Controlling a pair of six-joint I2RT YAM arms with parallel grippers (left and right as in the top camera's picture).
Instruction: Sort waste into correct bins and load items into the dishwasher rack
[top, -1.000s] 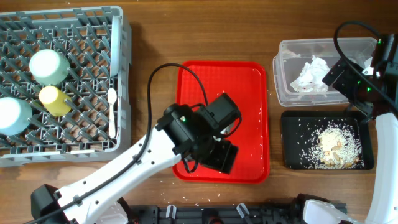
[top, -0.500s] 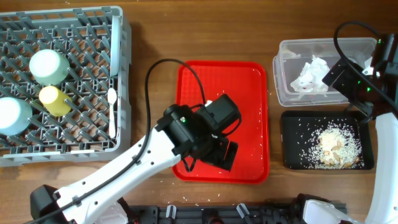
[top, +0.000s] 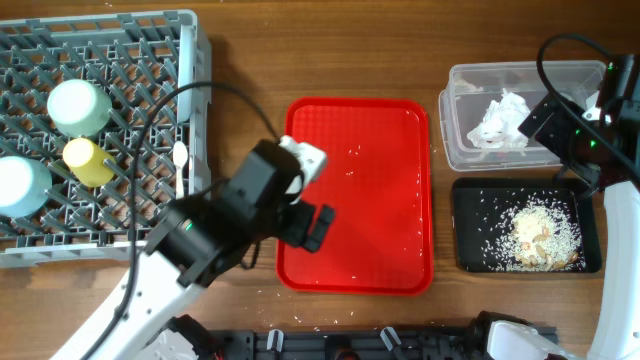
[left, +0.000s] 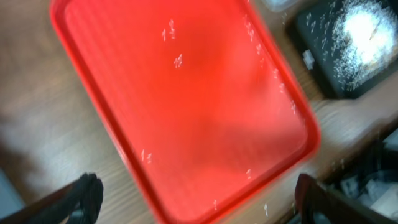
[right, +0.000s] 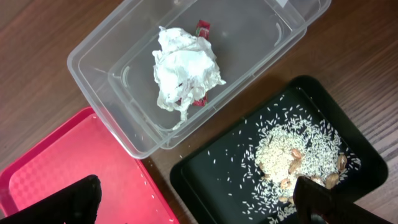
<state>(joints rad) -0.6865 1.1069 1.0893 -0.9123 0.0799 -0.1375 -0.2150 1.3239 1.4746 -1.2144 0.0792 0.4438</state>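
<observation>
Ahead of right pincer (right: 196, 200), tissue (right: 185, 68) in tub (right: 93, 65)

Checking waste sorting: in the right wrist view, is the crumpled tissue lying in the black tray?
No, the crumpled tissue lies in the clear tub, while the black tray holds rice.

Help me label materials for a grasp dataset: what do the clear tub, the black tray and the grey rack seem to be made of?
Clear tub: likely thin glossy plastic, with see-through walls and a rounded moulded rim.
Black tray: probably plastic, opaque with a slight sheen and a shallow moulded lip.
Grey rack: seemingly rigid matte plastic, with a moulded lattice of pegs.
</observation>
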